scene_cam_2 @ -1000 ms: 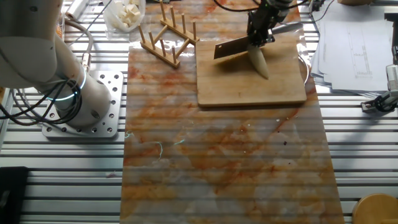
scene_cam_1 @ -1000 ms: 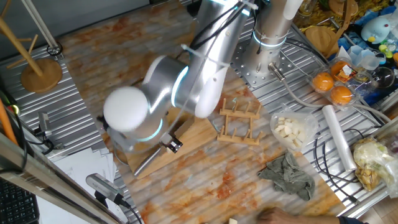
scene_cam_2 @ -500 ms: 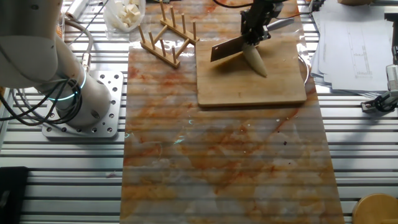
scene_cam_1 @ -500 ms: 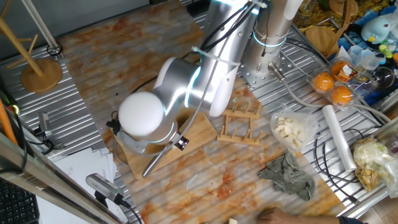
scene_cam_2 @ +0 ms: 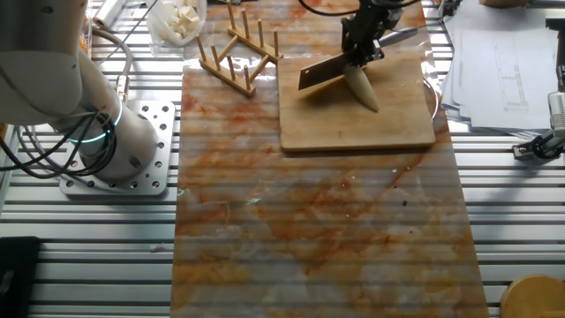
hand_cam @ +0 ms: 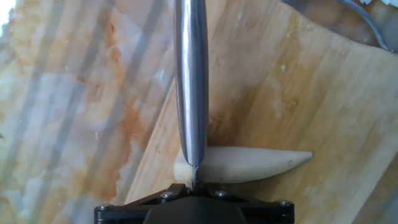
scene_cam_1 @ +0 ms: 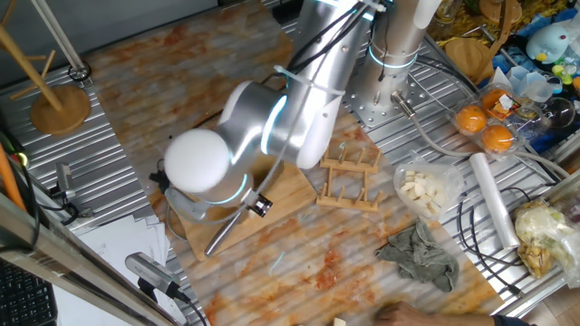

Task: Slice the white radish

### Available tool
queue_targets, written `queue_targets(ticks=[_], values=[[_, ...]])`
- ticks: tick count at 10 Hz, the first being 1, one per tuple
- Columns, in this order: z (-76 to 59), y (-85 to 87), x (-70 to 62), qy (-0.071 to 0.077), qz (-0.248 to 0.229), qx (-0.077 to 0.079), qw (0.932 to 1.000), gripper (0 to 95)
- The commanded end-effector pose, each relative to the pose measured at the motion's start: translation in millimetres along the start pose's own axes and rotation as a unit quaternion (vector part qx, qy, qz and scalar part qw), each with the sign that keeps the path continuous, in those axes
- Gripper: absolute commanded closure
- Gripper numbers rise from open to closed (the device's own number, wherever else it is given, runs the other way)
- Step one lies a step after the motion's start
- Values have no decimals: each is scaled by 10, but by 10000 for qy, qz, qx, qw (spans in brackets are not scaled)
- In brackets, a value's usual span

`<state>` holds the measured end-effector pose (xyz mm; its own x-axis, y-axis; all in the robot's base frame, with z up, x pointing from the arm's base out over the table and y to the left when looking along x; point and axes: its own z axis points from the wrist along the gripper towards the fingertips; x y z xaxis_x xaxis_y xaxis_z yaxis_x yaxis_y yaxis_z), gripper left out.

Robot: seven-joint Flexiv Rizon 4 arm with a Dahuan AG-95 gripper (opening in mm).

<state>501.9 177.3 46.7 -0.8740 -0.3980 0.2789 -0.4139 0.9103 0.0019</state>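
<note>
The white radish (hand_cam: 249,163) is a pale cream, smooth strip, thick and squared off at one end and narrowing to a blunt tip at the other. It lies flat on the wooden cutting board (scene_cam_2: 353,119), toward the board's far edge in the other fixed view, where it (scene_cam_2: 362,87) appears as a short cream wedge. In that view its long axis runs diagonally, thick end far and left, tip near and right. In the hand view it lies nearly level across the picture, cut end left, tip right. It looks to be in one piece.

The knife (hand_cam: 191,81) crosses the radish close to its thick end, its handle seen as a bright steel bar running up the middle of the hand view. In the other fixed view the dark blade (scene_cam_2: 320,71) slants down to the left from the radish. Whether the edge has entered the flesh cannot be told.

The gripper (scene_cam_2: 362,40) stands directly over the thick end and is closed on the knife's blade, next to the handle; the fingers themselves are not clearly seen.

The board rests on a mottled orange-stained sheet (scene_cam_2: 318,230) covering the table. To the left of the board stands a wooden peg rack (scene_cam_2: 237,55), and farther left sits a heap of pale cubes (scene_cam_2: 179,18) in clear plastic.
</note>
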Motion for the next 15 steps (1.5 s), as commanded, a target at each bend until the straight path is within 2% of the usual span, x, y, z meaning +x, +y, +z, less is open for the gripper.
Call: queue_targets(ticks=[1, 4, 7, 8, 11, 13, 14, 15], values=[[29, 13, 5, 4, -9, 65, 10000, 950], [67, 55, -17, -97, -122, 155, 9998, 950], [63, 50, -6, -134, -275, 75, 9995, 950], [59, 44, 2, -254, -341, -155, 9990, 950], [59, 44, 2, -222, -436, -293, 9984, 950], [60, 44, 2, -257, -471, -384, 9978, 950], [60, 44, 2, -309, -490, -492, 9971, 950], [59, 43, 3, -341, -552, -538, 9964, 950]])
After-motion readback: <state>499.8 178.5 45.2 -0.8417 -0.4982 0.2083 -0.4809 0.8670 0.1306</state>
